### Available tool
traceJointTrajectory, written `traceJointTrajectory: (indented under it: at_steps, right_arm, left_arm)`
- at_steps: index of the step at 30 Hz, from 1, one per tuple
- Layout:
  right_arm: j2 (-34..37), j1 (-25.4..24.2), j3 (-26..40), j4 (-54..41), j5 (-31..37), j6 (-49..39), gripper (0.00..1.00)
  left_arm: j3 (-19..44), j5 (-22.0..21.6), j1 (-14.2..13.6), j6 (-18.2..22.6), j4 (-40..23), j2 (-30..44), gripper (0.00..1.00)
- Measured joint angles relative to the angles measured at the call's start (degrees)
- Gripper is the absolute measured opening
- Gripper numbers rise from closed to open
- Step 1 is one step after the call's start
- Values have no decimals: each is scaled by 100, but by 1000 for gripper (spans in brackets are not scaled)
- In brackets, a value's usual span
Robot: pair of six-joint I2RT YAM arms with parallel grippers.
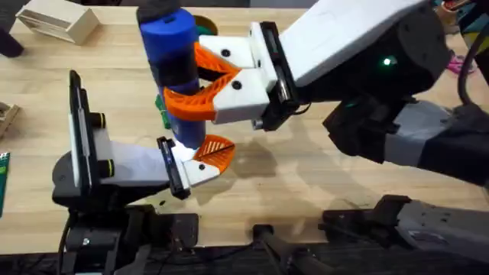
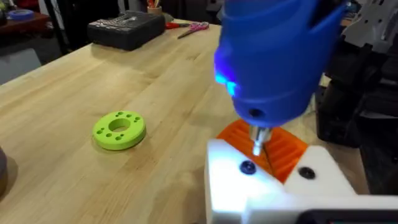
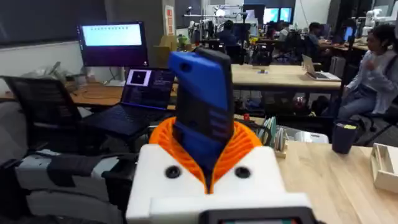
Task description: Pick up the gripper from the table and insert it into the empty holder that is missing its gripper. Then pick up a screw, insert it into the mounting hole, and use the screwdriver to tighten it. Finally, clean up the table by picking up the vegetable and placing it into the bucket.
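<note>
While the right gripper pinches the blue screwdriver upright between its orange pads, the left gripper lies low on the worktop beneath it; whether the left jaws are spread or pressed together I cannot tell. Nearest in the left wrist view, the metal tip hovers just above the white holder where the orange gripper pad already sits, beside a dark screw hole. My judgement: tightening is the step in hand, and the risk is the bit slipping off the screw head if the tool tilts or the left arm shifts, which could cam out or cross-thread the screw. Farther out, the left wrist view shows a bright green ring flat on the wood. From overhead a sliver of dark green, perhaps the vegetable, peeks out behind the screwdriver, and a white box stands at the far corner. Only the close view reveals the tip's clearance, which the tool body hides from above
</note>
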Motion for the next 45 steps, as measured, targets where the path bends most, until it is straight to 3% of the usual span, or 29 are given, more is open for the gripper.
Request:
traceJointTrajectory:
  at_steps: [45]
  right_arm:
    - [111,35,-2,-126,-2,-213,28]
  left_arm:
    - [0,2,0,0,0,-1,4]
